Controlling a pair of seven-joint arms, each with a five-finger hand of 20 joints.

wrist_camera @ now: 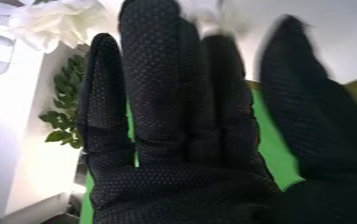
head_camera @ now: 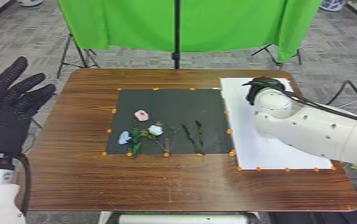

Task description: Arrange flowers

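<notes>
Both empty, fingers straight: left hand beside table edge, right hand above white sheet's far edge.

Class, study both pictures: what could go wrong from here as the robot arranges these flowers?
The white flower lies close to the blue flower, so lifting one might drag the other. The slim dark stems blend into the black mat, so the right hand could misjudge them. The cable along the right arm might snag.
</notes>
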